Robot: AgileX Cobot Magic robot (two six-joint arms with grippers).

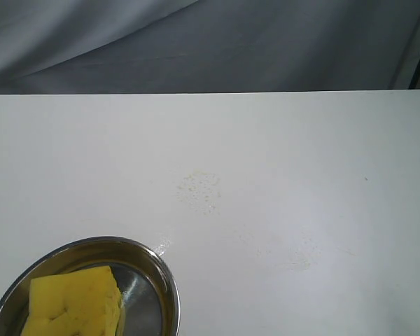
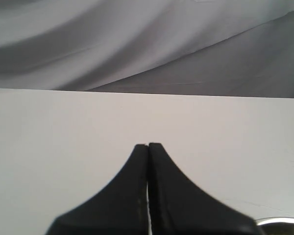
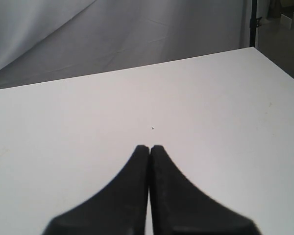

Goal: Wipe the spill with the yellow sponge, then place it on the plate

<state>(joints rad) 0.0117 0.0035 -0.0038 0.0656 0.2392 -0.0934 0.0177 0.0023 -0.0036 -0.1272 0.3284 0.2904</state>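
Note:
The yellow sponge [image 1: 75, 304] lies inside the steel plate [image 1: 164, 269] at the bottom left of the exterior view. The spill [image 1: 199, 189] shows only as faint yellowish specks near the middle of the white table, with fainter traces [image 1: 297, 255] to the lower right. Neither gripper appears in the exterior view. My left gripper [image 2: 148, 145] is shut with nothing between its fingers, above bare table; a sliver of the plate's rim [image 2: 279, 221] shows beside it. My right gripper [image 3: 149, 147] is also shut and holds nothing, over bare table.
A grey cloth backdrop [image 1: 210, 42] hangs behind the table's far edge. The table's right edge [image 3: 279, 63] shows in the right wrist view, with a dark post beyond it. A tiny dark speck [image 1: 366, 179] lies on the right side.

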